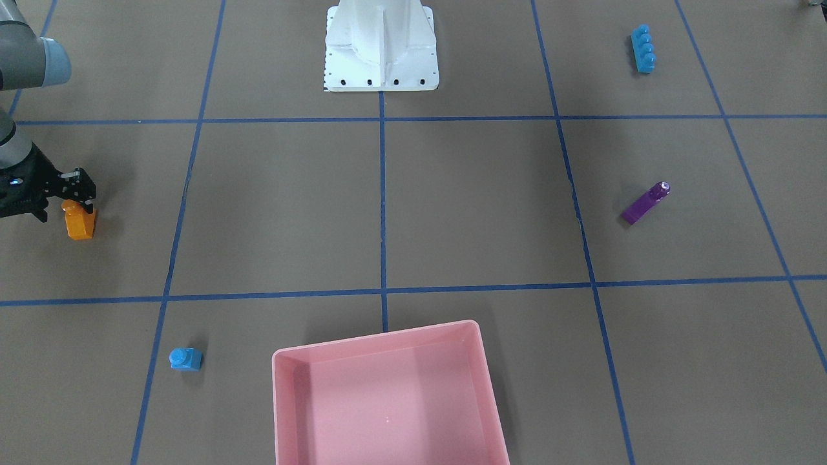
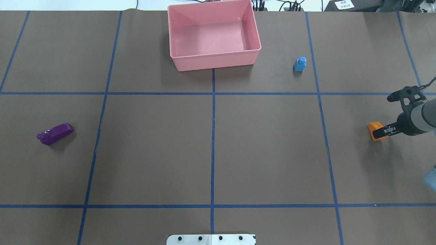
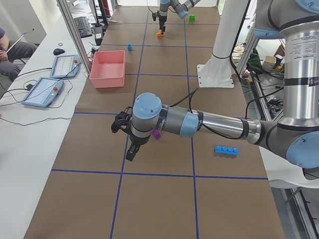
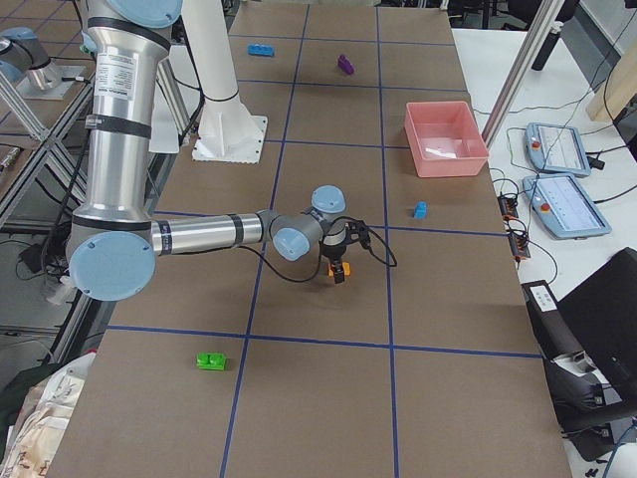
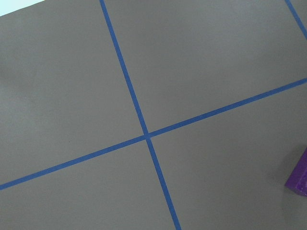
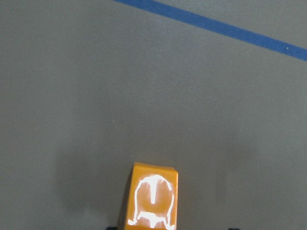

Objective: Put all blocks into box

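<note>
My right gripper (image 1: 79, 199) is closing on the orange block (image 1: 81, 224) at the table's right end; the block also shows in the overhead view (image 2: 374, 130) and the right wrist view (image 6: 152, 201). My left gripper (image 3: 128, 148) hovers by the slim purple block (image 3: 156, 134); I cannot tell whether it is open. The purple block (image 1: 645, 203) lies on its side. The long blue block (image 1: 643, 48) lies near the robot's base. The small blue block (image 1: 185, 359) stands beside the empty pink box (image 1: 378, 339). The green block (image 4: 210, 361) lies behind my right arm.
The white robot base (image 1: 381, 48) stands at the near middle edge. Blue tape lines grid the brown table. Two teach pendants (image 3: 42, 89) and cables lie on the side bench beyond the box. A seated person (image 3: 7, 55) is at that bench.
</note>
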Robot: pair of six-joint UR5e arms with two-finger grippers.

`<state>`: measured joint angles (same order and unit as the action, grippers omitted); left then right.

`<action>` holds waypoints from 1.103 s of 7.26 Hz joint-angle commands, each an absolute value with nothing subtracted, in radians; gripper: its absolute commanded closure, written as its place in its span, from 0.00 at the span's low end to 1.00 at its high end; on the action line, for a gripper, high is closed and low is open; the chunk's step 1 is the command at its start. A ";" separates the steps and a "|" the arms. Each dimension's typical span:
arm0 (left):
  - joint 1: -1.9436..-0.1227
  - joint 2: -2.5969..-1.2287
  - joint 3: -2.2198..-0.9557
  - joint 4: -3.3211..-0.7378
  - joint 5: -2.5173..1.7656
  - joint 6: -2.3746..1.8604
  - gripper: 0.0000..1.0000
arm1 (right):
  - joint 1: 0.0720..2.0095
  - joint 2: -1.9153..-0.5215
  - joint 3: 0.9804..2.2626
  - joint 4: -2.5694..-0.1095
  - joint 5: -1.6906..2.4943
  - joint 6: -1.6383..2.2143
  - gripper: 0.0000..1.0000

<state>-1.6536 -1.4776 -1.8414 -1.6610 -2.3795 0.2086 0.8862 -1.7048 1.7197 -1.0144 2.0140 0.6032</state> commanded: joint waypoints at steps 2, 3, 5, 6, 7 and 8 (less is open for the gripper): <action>-1.654 -1.474 -1.841 -1.661 -2.379 0.209 0.00 | 0.885 -1.703 1.726 -1.015 2.014 0.604 0.70; -1.654 -1.471 -1.841 -1.661 -2.381 0.210 0.00 | 0.885 -1.697 1.727 -1.015 2.014 0.604 1.00; -1.654 -1.471 -1.844 -1.661 -2.381 0.210 0.00 | 0.885 -1.674 1.742 -1.015 2.013 0.609 1.00; -1.654 -1.470 -1.845 -1.661 -2.381 0.209 0.00 | 0.890 -1.672 1.768 -1.015 2.014 0.609 1.00; -1.654 -1.470 -1.848 -1.661 -2.381 0.210 0.00 | 0.922 -1.654 1.822 -1.023 2.023 0.611 1.00; -1.654 -1.471 -1.847 -1.661 -2.381 0.210 0.00 | 0.948 -1.591 1.825 -1.028 2.035 0.615 1.00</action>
<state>-1.6536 -1.4701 -1.8467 -1.6613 -2.3807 0.2098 0.9155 -1.6479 1.8002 -1.0214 2.0225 0.6109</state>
